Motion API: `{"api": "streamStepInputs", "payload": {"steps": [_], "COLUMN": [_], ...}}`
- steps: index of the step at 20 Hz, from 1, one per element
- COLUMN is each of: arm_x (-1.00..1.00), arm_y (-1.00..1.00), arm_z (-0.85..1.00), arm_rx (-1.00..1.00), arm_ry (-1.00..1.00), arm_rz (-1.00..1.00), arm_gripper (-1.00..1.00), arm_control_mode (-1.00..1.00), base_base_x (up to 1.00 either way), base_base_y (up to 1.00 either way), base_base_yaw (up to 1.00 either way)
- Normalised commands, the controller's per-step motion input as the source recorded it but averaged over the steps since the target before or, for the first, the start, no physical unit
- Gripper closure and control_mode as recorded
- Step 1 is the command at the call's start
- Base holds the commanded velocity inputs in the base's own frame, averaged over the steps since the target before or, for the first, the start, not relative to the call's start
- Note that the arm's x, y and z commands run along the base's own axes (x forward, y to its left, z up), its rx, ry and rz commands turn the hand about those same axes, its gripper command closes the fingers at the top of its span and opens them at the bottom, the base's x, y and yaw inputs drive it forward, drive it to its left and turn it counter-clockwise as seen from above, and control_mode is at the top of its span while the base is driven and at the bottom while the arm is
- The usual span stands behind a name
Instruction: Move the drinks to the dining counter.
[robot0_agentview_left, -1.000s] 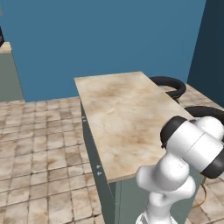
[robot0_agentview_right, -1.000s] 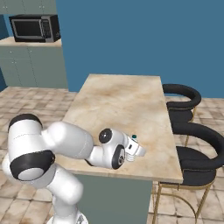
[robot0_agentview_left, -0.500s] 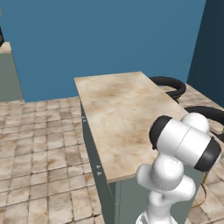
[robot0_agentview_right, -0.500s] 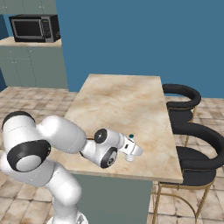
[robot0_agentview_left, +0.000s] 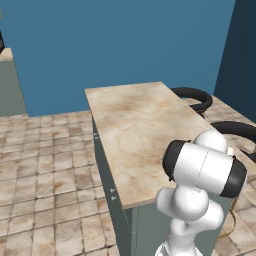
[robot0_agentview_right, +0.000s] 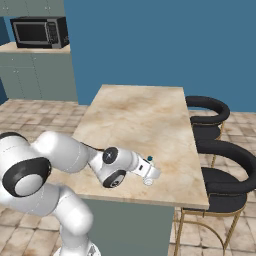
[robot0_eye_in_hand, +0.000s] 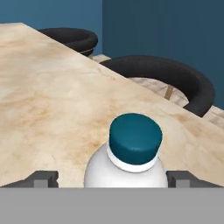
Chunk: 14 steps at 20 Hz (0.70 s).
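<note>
— Has the gripper (robot0_eye_in_hand: 112, 179) got hold of anything?

— No. Its jaws stand wide, a fingertip (robot0_eye_in_hand: 41, 178) either side of the water bottle (robot0_eye_in_hand: 131, 151) (teal cap up), neither touching it.

— And the bottle?

— Standing on the dining counter (robot0_agentview_right: 135, 115), right between them. Beyond it, past the marble edge, two black stools (robot0_eye_in_hand: 170, 78).

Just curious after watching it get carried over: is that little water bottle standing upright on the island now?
Upright, it seems: the water bottle shows its teal cap on top, over the dining counter; its base is hidden.
</note>
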Motion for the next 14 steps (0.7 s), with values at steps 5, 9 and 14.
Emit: {"api": "streamStepInputs", "payload": {"steps": [5, 9, 14], "arm_x": [-0.02, -0.03, -0.02], "arm_y": [0.0, 0.0, 0.07], "arm_z": [0.47, 0.48, 0.63], "arm_rx": [0.01, 0.0, 0.0], "arm_ry": [0.15, 0.14, 0.12], "arm_rz": [-0.02, 0.0, 0.0], "arm_gripper": [-1.0, -1.0, -1.0], "arm_control_mode": [-1.0, -1.0, -1.0], "base_base_x": [0.0, 0.0, 0.0], "base_base_y": [0.0, 0.0, 0.0], "base_base_yaw": [0.0, 0.0, 0.0]}}
